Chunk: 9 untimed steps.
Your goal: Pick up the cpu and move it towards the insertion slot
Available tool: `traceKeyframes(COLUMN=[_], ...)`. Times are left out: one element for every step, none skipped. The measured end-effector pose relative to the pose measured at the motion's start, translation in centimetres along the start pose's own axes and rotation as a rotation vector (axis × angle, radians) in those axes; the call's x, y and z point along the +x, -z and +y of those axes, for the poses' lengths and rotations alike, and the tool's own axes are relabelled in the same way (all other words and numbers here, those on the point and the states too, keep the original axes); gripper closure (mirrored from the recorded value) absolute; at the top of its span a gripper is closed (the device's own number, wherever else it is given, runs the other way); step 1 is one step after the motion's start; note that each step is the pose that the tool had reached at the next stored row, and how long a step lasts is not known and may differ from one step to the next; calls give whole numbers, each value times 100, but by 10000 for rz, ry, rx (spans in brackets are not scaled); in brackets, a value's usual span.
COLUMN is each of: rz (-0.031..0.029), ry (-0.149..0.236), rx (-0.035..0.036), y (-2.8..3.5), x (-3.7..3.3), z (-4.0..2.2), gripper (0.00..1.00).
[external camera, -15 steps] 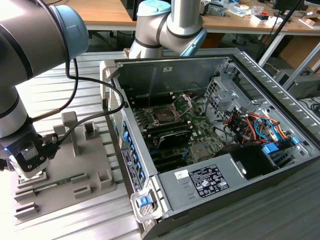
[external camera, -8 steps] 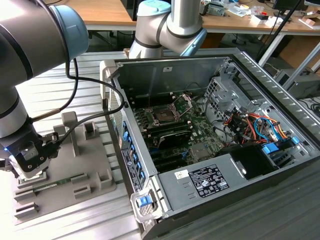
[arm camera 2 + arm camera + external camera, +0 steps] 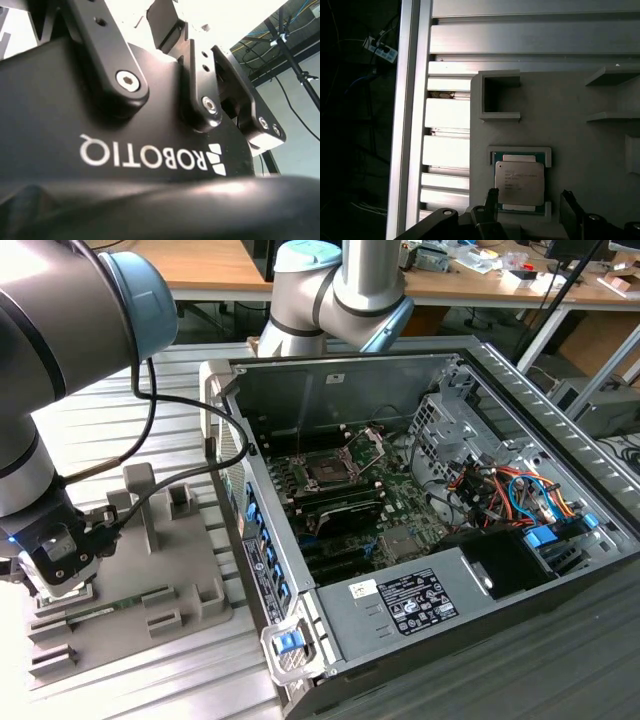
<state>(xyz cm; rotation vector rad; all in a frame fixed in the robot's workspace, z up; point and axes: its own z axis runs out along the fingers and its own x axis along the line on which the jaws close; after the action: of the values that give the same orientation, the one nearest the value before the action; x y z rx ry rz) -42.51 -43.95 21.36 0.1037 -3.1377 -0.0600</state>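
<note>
The cpu [image 3: 519, 182], a thin square chip with a pale metal top, lies flat in a shallow nest of the grey fixture plate [image 3: 570, 125]. My gripper [image 3: 530, 197] hangs just over it, open, one black finger [image 3: 491, 196] at one edge of the chip and the other finger [image 3: 569, 207] a little off the opposite edge. In the exterior view the gripper [image 3: 62, 580] is low over the fixture plate [image 3: 160, 570] at the exterior view's left. The insertion slot [image 3: 328, 470], a dark square socket, sits on the motherboard with its metal bracket [image 3: 368, 443] hinged up.
The open computer case [image 3: 400, 605] lies to the exterior view's right of the fixture, its side wall [image 3: 255, 540] between fixture and motherboard. Coloured cables [image 3: 510, 490] and a drive cage [image 3: 440, 425] fill its far side. Raised grey holders [image 3: 140, 490] stand on the fixture.
</note>
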Motion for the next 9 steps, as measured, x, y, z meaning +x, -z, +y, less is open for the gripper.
traceKeyframes(rz=[-1, 0, 1, 2, 1, 1, 1, 1, 1], ry=[0, -1, 0, 0, 1, 0, 0, 0, 0], rx=[-1, 0, 1, 1, 0, 0, 0, 0, 0], y=[-2, -3, -5, -6, -7, -8, -10, -11, -12], x=[3, 10, 20, 23, 26, 29, 33, 37, 40], z=[0, 1, 1, 1, 1, 1, 2, 2, 2], gripper=[40, 40, 40, 40, 40, 40, 40, 40, 40])
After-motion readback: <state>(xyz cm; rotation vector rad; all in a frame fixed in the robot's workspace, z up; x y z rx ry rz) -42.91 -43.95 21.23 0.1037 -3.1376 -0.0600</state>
